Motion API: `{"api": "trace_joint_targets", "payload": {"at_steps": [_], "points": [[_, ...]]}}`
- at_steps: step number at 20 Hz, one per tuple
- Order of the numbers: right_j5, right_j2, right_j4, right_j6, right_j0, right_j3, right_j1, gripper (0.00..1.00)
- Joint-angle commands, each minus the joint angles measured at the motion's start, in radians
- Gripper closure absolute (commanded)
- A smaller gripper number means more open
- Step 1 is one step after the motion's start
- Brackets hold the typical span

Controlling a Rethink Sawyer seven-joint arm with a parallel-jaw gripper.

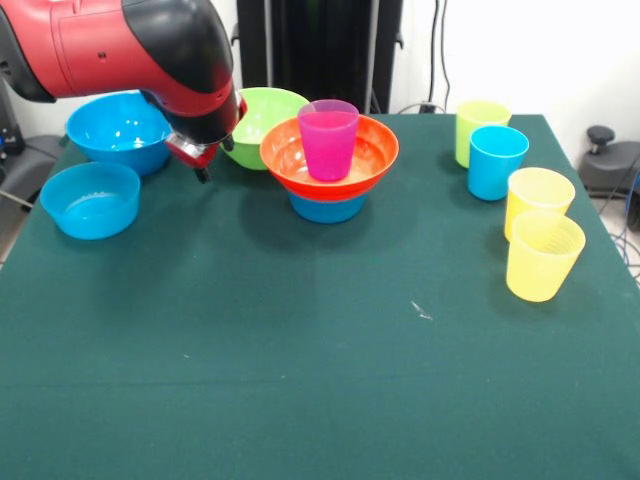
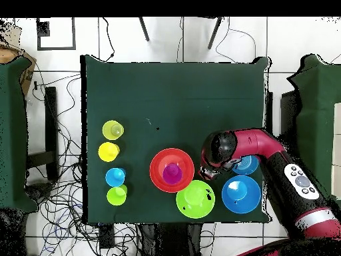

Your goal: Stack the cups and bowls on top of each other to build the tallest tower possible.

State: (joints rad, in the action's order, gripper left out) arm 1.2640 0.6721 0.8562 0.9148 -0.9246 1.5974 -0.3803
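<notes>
Front view: tower [image 1: 329, 160] sits mid far edge, purple cup [image 1: 327, 138] nested in orange bowl [image 1: 372, 157] for stability; gripper [image 1: 203, 158] hovers beside it twd blue bowls [image 1: 91, 199], can't tell if open/closed

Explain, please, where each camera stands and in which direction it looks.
Front view: it sits across the table and faces the robot; the arm enters from the top left, its gripper beside the tower.
Overhead view: it sits above and looks straight down; the arm comes from the bottom right.
Shared: both show the tower, the four loose cups and the lime green bowl, turned half round.
</notes>
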Motion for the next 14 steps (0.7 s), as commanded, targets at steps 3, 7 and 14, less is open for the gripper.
{"api": "trace_joint_targets", "payload": {"at_steps": [3,7,14], "points": [[0.045,-0.047,0.049,-0.186,0.044,-0.068,0.026,0.0],[0.048,-0.048,0.052,-0.194,0.045,-0.073,0.028,0.0],[0.09,-0.047,0.032,-0.197,0.04,-0.049,-0.013,0.0]]}}
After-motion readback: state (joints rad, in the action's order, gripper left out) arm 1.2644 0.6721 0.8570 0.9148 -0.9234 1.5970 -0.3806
